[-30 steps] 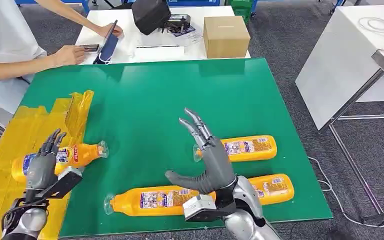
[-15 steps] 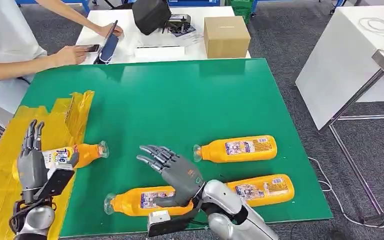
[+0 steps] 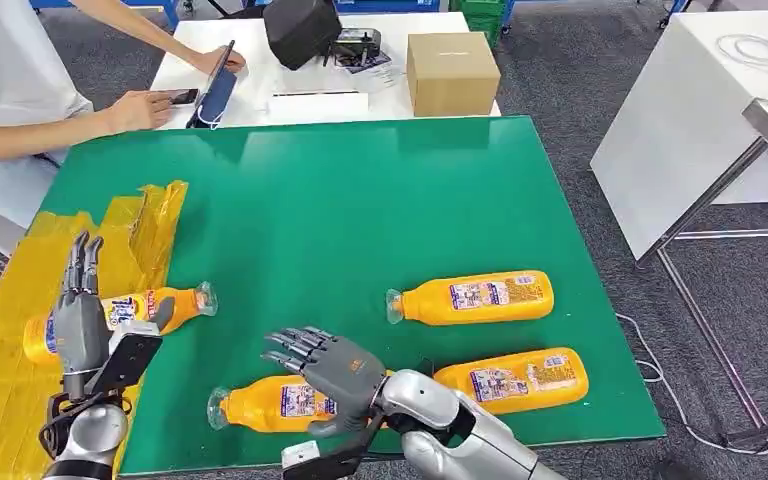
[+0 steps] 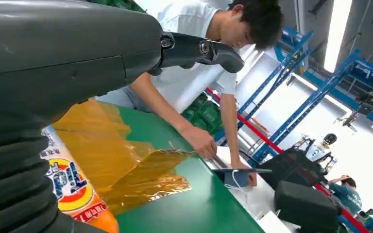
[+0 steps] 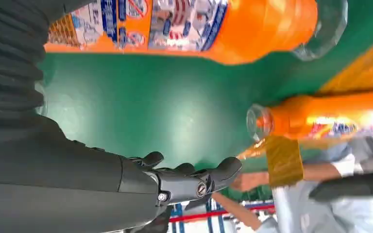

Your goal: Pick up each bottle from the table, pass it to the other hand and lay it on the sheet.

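Three orange bottles lie on the green table (image 3: 360, 200): one nearest me (image 3: 270, 404), one at the front right (image 3: 520, 380), one behind it (image 3: 475, 297). My right hand (image 3: 332, 364) hovers palm down over the nearest bottle (image 5: 184, 29), fingers (image 5: 194, 180) stretched out and holding nothing. Another orange bottle (image 3: 155, 308) lies on the yellow sheet (image 3: 20, 270) at the left, its cap end over the sheet's edge. My left hand (image 3: 80, 325) stands upright in front of that bottle (image 4: 73, 189), fingers apart and holding nothing.
A person (image 3: 10, 90) leans in at the far left with a phone. Behind the green table a white table holds a cardboard box (image 3: 452, 72), a black bag (image 3: 300, 30) and a tablet (image 3: 215, 95). Another white table (image 3: 700, 120) stands at the right.
My right hand swung down from upright and moved left, palm down over the nearest bottle. My left hand rose a little in front of the bottle on the sheet and still points its fingers up.
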`<state>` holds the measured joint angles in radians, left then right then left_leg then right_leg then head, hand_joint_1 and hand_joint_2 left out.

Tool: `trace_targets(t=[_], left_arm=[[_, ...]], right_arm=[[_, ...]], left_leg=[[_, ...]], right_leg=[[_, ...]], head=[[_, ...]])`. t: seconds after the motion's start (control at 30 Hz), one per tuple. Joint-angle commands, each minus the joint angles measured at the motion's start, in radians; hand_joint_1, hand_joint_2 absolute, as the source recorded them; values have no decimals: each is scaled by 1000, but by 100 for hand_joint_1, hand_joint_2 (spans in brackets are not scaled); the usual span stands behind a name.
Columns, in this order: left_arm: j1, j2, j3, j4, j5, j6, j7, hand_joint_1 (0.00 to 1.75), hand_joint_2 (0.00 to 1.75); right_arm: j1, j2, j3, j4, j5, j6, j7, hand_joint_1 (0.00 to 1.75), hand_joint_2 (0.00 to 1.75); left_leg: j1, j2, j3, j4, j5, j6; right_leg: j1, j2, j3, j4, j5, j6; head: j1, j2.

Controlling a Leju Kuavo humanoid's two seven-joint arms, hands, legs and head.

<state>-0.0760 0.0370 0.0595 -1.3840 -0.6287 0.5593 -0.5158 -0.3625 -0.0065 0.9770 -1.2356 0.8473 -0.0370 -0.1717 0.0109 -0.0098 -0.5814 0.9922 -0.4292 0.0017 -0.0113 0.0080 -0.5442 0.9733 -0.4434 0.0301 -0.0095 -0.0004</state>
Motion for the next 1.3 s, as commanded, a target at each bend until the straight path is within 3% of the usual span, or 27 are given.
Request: trace_targets(t=[0.03,0.37,0.63,0.73,0.83,1.1,1.3], left_arm=[[-58,-23,-46,96,8,27,-1,0,175],[-66,-27,-56,125,16,38,-4,0,175],[-29,-37,-46,106,19,46,7,0,175],[-13,-41,-38,87,12,44,17,0,175],[10,-52,-32,59,-6,31,35,0,175],[14,-54,-32,55,-6,30,36,0,175],[13,-66,-44,50,-33,5,58,0,175]], right_arm=[[-119,-36,165,148,-17,53,-4,0,175],[-146,-65,202,135,-28,66,6,0,175],[-154,-114,197,129,97,-1,135,0,175],[-130,-106,166,111,150,-30,168,0,175],[-90,-77,114,90,276,-82,266,0,175],[-86,-74,105,88,281,-81,269,0,175],[-46,-20,13,120,395,-102,340,0,175]], left_leg=[[0,-1,3,-1,0,0],[0,-1,3,-1,-1,0],[0,-1,3,-1,-1,1],[0,0,2,-1,-1,1],[0,0,4,0,-2,0],[1,0,3,0,-1,0],[0,0,2,0,-1,0]], right_leg=[[0,-2,3,-1,0,-1],[0,-2,4,-1,-1,-1],[0,-2,4,-2,-1,0],[0,-1,3,-1,-1,0],[1,-1,5,-2,-1,-1],[1,-1,3,-1,-1,-1],[1,-1,2,-1,-1,-1]], head=[[0,0],[0,0],[0,0],[0,0],[0,0],[0,0],[0,0]])
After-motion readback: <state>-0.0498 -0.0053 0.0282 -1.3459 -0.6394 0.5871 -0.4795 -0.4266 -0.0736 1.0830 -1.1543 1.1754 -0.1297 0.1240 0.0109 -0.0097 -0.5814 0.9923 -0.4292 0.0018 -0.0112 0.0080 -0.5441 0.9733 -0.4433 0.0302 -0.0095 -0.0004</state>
